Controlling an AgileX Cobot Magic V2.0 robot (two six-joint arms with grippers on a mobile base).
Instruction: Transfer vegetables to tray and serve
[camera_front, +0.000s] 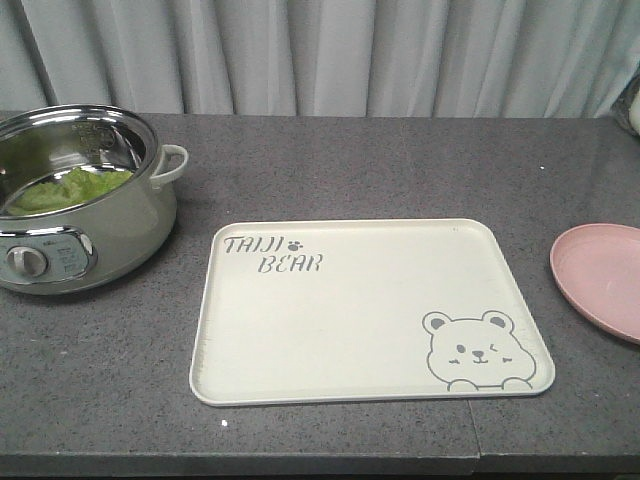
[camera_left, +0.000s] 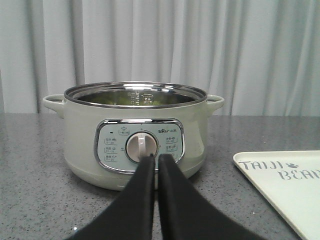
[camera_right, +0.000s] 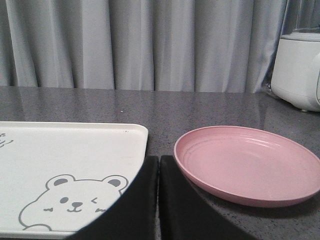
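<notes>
Green lettuce, the vegetables (camera_front: 70, 187), lies inside a pale-green electric pot (camera_front: 95, 225) at the far left of the counter; in the left wrist view only a green sliver (camera_left: 107, 100) shows above the pot (camera_left: 75, 140) rim. The cream tray (camera_front: 340, 340) with TAIJI BEAR lettering lies flat mid-counter with nothing on it. My left gripper (camera_left: 155, 159) is shut with nothing in it, low in front of the pot's dial (camera_left: 141, 147). My right gripper (camera_right: 158, 160) is shut and holds nothing, between the tray's corner (camera_right: 135, 131) and the pink plate. Neither gripper shows in the front view.
A round pink plate (camera_front: 603, 280) sits right of the tray, seen close in the right wrist view (camera_right: 250, 165). A white appliance (camera_right: 299, 67) stands at the far right back. Grey curtains hang behind the dark speckled counter (camera_front: 400, 170).
</notes>
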